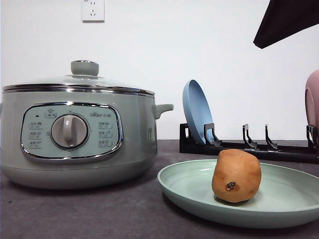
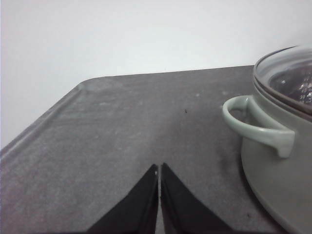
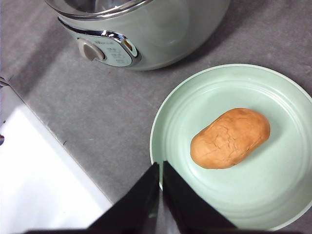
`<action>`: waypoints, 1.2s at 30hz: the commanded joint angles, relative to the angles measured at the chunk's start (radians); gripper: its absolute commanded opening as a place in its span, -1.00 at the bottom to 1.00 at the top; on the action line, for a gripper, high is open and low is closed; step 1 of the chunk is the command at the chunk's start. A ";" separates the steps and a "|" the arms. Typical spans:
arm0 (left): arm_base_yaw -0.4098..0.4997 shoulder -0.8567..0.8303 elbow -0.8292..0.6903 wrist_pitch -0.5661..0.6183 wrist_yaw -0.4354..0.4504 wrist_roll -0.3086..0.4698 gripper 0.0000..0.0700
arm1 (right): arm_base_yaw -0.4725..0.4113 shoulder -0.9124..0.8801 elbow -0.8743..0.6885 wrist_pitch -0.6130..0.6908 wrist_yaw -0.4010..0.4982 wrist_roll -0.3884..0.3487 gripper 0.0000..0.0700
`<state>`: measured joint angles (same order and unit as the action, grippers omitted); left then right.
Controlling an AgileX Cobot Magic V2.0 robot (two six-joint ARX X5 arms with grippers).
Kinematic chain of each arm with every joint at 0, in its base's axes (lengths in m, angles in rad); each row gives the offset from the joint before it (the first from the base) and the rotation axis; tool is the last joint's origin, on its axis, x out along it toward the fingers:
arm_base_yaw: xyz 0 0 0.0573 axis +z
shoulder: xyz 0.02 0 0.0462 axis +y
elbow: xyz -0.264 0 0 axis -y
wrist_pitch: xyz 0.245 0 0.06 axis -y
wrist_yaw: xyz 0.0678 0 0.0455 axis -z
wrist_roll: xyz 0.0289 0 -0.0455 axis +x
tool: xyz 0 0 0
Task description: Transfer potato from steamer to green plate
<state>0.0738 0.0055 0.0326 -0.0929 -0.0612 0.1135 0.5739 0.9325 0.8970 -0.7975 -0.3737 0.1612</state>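
Potato point(image 1: 236, 176) rests on the green plate point(image 1: 184, 186), beside the lidded steamer point(image 1: 75, 134). Your 2 grippers, left point(image 2: 159, 170) and right point(image 3: 161, 168), are pressed together, empty. Transfer looks finished; you likely need only retract.

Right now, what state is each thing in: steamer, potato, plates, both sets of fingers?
steamer: lid on
potato: lying in the green plate, free of any grip
green plate: flat on the table, holding the potato
blue plate: upright in the rack
left gripper: fingers closed, empty
right gripper: fingers closed, empty, above the plate's rim
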 commanded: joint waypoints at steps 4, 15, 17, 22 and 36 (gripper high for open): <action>0.002 -0.003 -0.021 -0.030 -0.003 -0.002 -1.00 | 0.005 0.006 0.016 0.010 -0.003 -0.005 -1.00; 0.002 -0.002 -0.021 -0.044 -0.003 -0.002 -1.00 | 0.005 0.006 0.016 0.011 -0.003 -0.005 -1.00; 0.002 -0.003 -0.021 -0.044 -0.003 -0.002 -1.00 | 0.005 0.006 0.016 0.011 -0.003 -0.005 -1.00; 0.002 -0.003 -0.021 -0.044 -0.003 -0.002 -1.00 | 0.005 0.006 0.016 0.011 -0.003 -0.005 -1.00; 0.002 -0.003 -0.021 -0.044 -0.003 -0.002 -1.00 | -0.086 -0.083 0.015 0.033 0.015 -0.132 -1.00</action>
<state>0.0738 0.0044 0.0322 -0.1494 -0.0612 0.1135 0.4994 0.8603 0.8970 -0.7804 -0.3634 0.0870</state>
